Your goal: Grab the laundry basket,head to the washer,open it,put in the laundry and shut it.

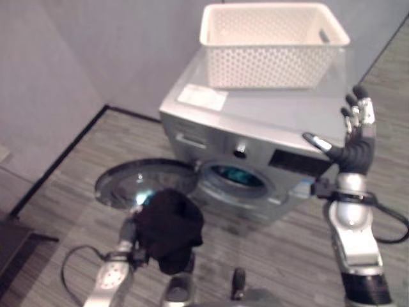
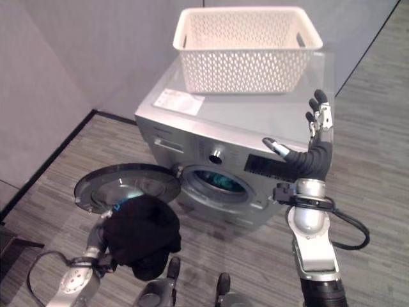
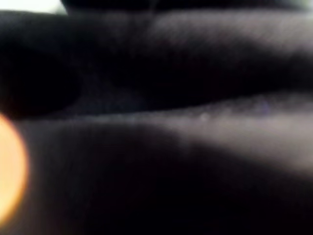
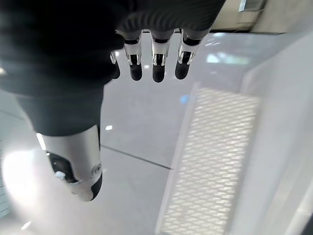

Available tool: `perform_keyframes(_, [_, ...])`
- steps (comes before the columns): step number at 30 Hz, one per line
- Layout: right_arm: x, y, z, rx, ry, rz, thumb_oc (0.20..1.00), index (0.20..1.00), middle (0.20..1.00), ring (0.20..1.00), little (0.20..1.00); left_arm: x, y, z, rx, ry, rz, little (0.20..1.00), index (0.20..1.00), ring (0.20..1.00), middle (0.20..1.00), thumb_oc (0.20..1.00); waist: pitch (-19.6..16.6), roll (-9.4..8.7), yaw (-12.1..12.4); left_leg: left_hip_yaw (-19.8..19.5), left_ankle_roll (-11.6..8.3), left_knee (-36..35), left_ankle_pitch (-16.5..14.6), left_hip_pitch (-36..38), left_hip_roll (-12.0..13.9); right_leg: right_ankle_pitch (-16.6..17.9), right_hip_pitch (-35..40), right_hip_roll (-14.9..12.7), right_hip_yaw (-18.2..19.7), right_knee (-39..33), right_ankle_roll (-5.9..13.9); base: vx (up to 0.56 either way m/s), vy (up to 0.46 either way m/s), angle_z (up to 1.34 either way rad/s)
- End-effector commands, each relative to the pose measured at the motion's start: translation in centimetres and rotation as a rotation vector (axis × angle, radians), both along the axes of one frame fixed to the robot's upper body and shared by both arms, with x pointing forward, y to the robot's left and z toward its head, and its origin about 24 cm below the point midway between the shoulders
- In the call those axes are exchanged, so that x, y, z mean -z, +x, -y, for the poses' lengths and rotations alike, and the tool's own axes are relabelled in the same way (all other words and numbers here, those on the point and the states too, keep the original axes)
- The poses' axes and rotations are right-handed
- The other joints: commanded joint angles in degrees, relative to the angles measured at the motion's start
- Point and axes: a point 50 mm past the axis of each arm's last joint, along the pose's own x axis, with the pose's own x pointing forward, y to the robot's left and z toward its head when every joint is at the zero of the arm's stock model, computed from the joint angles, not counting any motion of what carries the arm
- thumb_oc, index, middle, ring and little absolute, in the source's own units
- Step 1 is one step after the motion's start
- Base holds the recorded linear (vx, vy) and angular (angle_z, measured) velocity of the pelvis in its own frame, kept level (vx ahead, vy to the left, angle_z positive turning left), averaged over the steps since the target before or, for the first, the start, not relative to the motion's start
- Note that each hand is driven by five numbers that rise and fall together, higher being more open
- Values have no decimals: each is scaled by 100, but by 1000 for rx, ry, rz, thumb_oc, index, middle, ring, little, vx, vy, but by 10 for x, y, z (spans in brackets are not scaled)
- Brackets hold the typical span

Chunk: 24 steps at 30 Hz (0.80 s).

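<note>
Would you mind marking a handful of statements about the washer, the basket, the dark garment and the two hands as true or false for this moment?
1. The washer door is closed. False: it stands swung open, and the drum opening is exposed.
2. The laundry basket sits on top of the washer. True.
3. The dark garment is already inside the drum. False: it is bunched at the left hand, in front of the washer and outside the opening.
4. The right hand grips the basket. False: it is raised beside the washer's front corner with straight fingers, holding nothing.
5. Something teal shows inside the drum. True.
</note>
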Motion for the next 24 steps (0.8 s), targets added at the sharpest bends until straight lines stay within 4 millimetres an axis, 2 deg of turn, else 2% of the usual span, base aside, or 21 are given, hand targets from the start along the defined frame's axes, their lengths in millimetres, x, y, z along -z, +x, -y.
perform_keyframes(1, [-27,-10,2,-21,-9,157,1000,1000,1000,1000,1000,-41,15,11,107,23,217,200,200,200,200,200,-634,-10,-235,-15,51,356,-207,490,600,-986,67,-28,-48,342,542,-55,70,-9])
perform_keyframes(3, [-27,-7,1,-36,-3,157,1000,1000,1000,1000,1000,-37,16,16,139,20,202,200,200,200,200,200,-747,82,-399,95,34,470,-408,951,665,-881,-159,-34,-158,317,613,-77,148,25])
perform_keyframes(6, [-25,-11,3,-38,10,152,1000,1000,1000,1000,1000,-33,15,21,156,11,187,200,200,200,200,200,-872,315,-639,698,-15,-464,-622,1551,816,-737,-377,-80,-408,327,760,-80,225,20])
perform_keyframes(7, [-21,-13,3,-44,16,137,1000,1000,1000,1000,1000,-31,14,23,152,0,177,200,200,200,200,200,-920,424,-705,899,-64,-990,-751,1722,756,-631,-492,-137,-436,376,831,-40,212,57])
perform_keyframes(8, [-21,-13,3,-44,15,136,1000,1000,1000,1000,1000,-30,14,23,152,-1,177,200,200,200,200,200,-933,431,-675,942,-60,-1074,-718,1774,749,-632,-504,-135,-408,386,838,-47,209,72])
perform_keyframes(9, [-19,-13,2,-50,25,130,1000,1000,1000,1000,1000,-29,16,26,162,-4,173,200,200,200,200,200,-926,466,-696,1008,-46,-1235,-813,1790,688,-554,-611,-206,-402,417,895,-56,117,49])
perform_keyframes(13, [-14,-11,-3,-77,51,111,1000,1000,1000,1000,1000,-29,25,40,221,-2,185,200,200,200,200,200,-883,495,-770,1084,59,-1646,-948,1814,387,-248,-944,-382,-360,468,1034,-102,146,-13])
perform_keyframes(14, [-14,-10,-7,-97,63,111,1000,1000,1000,1000,1000,-25,30,48,241,-18,173,200,200,200,200,200,-835,491,-797,1115,110,-1774,-937,1808,281,-154,-1081,-439,-332,508,1068,-88,95,-11])
perform_keyframes(17, [-14,-9,-9,-107,69,113,1000,1000,1000,1000,1000,-23,34,55,250,-31,169,200,200,200,200,200,-810,482,-804,1132,141,-1858,-920,1803,218,-107,-1178,-477,-285,551,1085,-73,60,-19])
perform_keyframes(20, [-15,-7,-22,-165,113,120,1000,1000,1000,1000,1000,-14,49,87,283,-115,125,200,200,200,200,200,-637,401,-967,1240,203,-2020,-861,1713,108,36,-1569,-586,-162,730,1137,-120,39,-21])
perform_keyframes(24, [-21,-4,-32,-194,133,149,1000,1000,1000,1000,1000,-17,65,111,267,-186,132,200,200,200,200,200,-399,311,-1090,1300,232,-1989,-817,1483,53,99,-1989,-659,-64,907,1160,-116,3,-15])
